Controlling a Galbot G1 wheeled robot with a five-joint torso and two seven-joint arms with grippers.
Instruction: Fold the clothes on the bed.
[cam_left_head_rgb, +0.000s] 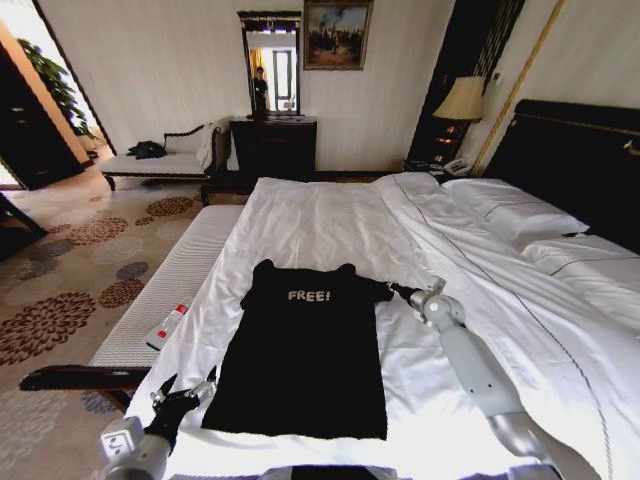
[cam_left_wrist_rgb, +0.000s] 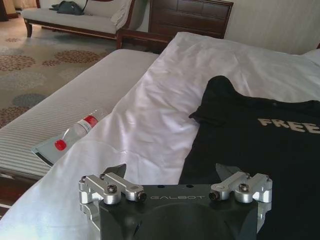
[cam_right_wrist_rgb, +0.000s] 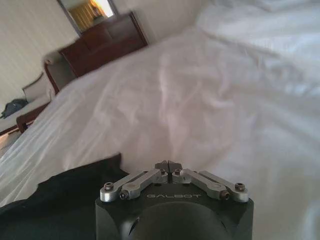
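Head view shows the right gripper (cam_left_head_rgb: 394, 289), fingers pressed together on nothing, at the right sleeve edge of the black T-shirt (cam_left_head_rgb: 305, 350), which lies flat on the bed (cam_left_head_rgb: 320, 215). By the shirt's lower left corner, the left gripper (cam_left_head_rgb: 185, 388) hovers with its 2 fingers spread apart.

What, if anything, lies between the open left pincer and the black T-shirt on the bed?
Nothing visible. The left pincer hovers open at the near left corner of the black short-sleeved T-shirt with white "FREE!" lettering, with bare white bed sheet around it. The clear plastic bottle with a red cap lies off to the side.
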